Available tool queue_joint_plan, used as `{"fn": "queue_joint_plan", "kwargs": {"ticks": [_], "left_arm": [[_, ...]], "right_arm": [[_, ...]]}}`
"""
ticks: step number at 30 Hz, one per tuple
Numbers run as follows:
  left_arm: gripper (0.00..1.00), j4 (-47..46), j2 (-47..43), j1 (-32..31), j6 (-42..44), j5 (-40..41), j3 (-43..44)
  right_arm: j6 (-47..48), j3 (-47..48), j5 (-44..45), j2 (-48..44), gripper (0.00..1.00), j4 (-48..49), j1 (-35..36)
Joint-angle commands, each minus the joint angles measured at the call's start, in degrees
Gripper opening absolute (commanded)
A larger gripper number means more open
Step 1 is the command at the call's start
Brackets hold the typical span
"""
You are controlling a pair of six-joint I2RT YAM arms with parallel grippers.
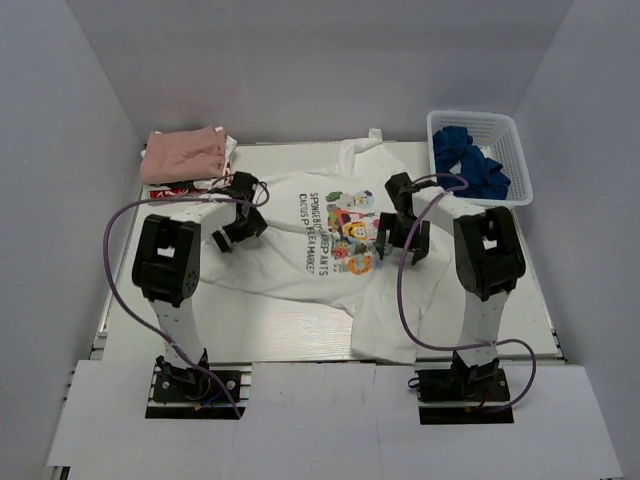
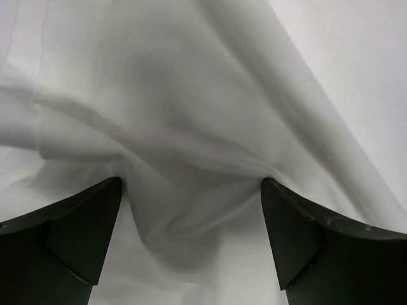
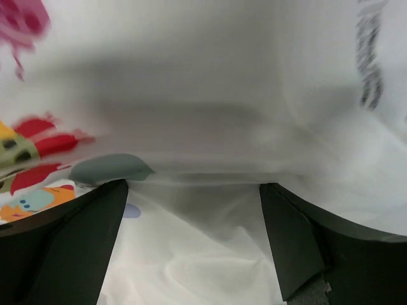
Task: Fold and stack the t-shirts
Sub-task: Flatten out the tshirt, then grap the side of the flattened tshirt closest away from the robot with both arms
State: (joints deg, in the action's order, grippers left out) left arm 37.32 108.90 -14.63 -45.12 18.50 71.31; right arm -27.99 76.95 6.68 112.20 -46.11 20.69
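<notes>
The large white t-shirt [image 1: 285, 262] with dark lettering and a colourful graphic lies spread, rumpled, across the middle of the table. My left gripper [image 1: 240, 226] is low on its left part. In the left wrist view the left gripper [image 2: 191, 185] is open, with a bunched fold of white cloth [image 2: 184, 152] between its tips. My right gripper [image 1: 401, 240] sits on the shirt's right side by the graphic. In the right wrist view it [image 3: 194, 187] is open over a fold edge, with the graphic [image 3: 38, 159] at the left. A folded dusty-pink shirt [image 1: 183, 153] lies on the white-and-red one [image 1: 176, 187] at the far left.
A white basket [image 1: 478, 116] holding blue cloth [image 1: 468, 160] stands at the far right corner. White walls close in the table [image 1: 250, 335] on three sides. Purple cables loop beside both arms.
</notes>
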Motion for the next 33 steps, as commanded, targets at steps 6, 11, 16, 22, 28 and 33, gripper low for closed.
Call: {"fn": "queue_joint_plan", "kwargs": {"ticks": [6,11,16,22,28,33], "left_arm": [[1.00,5.31,8.71,2.15,0.99,3.82,7.97],[1.00,4.78,-1.48,1.54,2.15,2.68,2.70],[1.00,5.39,-16.95,1.01,-1.45,0.75,-5.90],[1.00,8.99,-30.93,2.24,-10.41,3.73,-21.00],[1.00,7.77,-34.81,3.91,-16.04,3.74,-29.74],[1.00,3.82,-34.81,5.23,-17.80,5.32,-31.49]], "right_arm": [[3.19,17.59,5.98,14.61,0.90,11.22,-4.95],[12.51,12.91,3.17,3.83,0.90,17.53,-2.32],[17.35,1.46,-0.08,-13.57,0.90,27.38,1.89],[16.30,-11.80,0.44,-26.39,0.90,32.13,4.36],[11.38,-24.35,9.05,-41.67,0.90,36.70,4.45],[2.27,-32.28,14.85,-49.87,0.90,36.53,4.01]]}}
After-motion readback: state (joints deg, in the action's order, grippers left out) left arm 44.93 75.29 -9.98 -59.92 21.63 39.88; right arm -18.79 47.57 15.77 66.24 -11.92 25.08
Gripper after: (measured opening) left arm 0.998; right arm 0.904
